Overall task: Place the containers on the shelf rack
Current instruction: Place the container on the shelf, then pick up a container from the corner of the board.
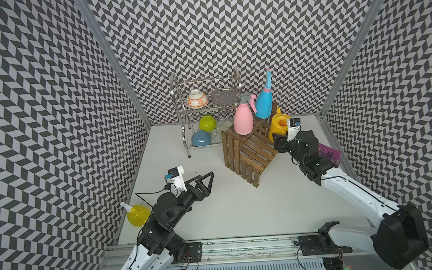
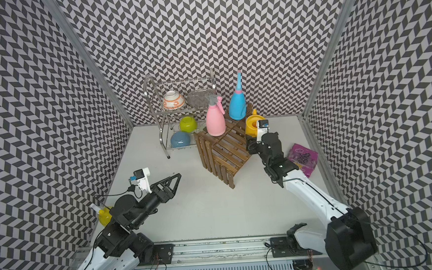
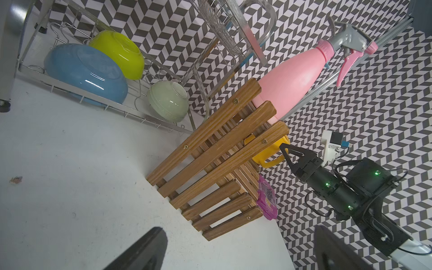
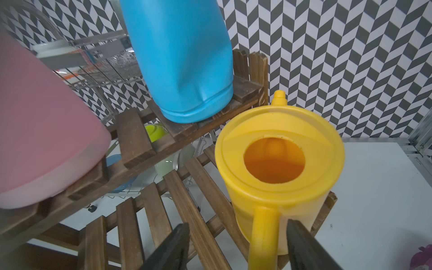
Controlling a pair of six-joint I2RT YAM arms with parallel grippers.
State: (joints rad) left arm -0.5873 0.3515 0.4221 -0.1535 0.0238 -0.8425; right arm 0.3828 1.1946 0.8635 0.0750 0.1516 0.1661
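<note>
Near left: left arm (image 1: 140, 258) rises from its base, elbow bent, forearm angled toward the far right. The left hand (image 1: 210, 176) points the same way, fingers (image 3: 149, 250) spread wide with nothing between them. Near right: right arm (image 1: 352, 191) stretches long toward the far right side. At its end the right hand (image 4: 237, 224) points left, its fingers parted and not clamped.

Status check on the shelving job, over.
Left gripper open, empty. Right gripper open, astride watering can handle; can set on shelf rack. Pink bottle, blue bottle racked. Round yellow bottle on table, by left arm.
</note>
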